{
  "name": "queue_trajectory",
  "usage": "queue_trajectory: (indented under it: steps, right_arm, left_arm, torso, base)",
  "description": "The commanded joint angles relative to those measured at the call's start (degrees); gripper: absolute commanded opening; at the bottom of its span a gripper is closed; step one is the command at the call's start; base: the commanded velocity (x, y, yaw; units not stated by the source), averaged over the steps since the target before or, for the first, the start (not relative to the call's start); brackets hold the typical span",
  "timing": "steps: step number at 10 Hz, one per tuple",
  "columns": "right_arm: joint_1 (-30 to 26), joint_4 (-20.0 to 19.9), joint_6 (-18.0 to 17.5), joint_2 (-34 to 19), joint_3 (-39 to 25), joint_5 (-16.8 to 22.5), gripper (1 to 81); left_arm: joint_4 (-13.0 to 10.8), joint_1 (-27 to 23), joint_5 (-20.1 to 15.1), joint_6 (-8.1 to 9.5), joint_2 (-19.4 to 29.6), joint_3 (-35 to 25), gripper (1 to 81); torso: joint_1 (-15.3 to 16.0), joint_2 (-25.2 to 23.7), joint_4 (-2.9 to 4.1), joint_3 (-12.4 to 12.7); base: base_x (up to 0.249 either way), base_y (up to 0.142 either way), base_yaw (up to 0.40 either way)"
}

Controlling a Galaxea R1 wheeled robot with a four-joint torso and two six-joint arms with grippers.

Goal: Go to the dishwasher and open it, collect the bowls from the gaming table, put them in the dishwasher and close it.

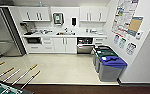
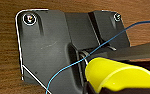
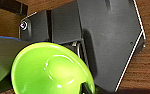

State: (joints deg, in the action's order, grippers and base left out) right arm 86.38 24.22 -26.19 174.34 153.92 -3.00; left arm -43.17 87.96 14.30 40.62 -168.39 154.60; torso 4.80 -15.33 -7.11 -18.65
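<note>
the dishwasher (image 1: pixel 84 45) stands open at centre of the head view, under the counter. the left gripper seemingly grasps a yellow bowl (image 2: pixel 116 75); the right gripper likely grasps a green bowl (image 3: pixel 51 70).

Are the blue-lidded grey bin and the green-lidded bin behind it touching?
Cannot tell. In the head view the blue-lidded grey bin overlaps the green-lidded bin, showing neither contact nor gap.

No text, brand or number can be read. A large poster (image 1: pixel 124 15) at about one o'clock on the right-hand wall carries print too blurred to make out (likewise the small labels (image 1: pixel 122 43) on that wall at about three o'clock).
</note>
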Motion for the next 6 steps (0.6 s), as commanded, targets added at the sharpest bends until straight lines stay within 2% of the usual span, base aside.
queue_trajectory:
  steps: [1, 6]
  right_arm:
    - [-2.22, 0.12, -0.09, -0.10, 0.06, 2.82, 1.0]
    - [-2.13, 0.04, -0.09, -0.11, 0.32, 2.82, 1.0]
  left_arm:
    - [0.19, -1.42, -1.20, 0.07, 0.59, 0.00, 1.0]
    - [-0.34, -1.33, -1.20, 0.07, 0.51, 0.00, 1.0]
  torso:
    - [-0.02, 0.00, 0.00, 0.00]
    - [0.00, 0.00, 0.00, 0.02]
  base:
    - [0.152, 0.000, 0.000]
    - [0.152, 0.000, 0.000]
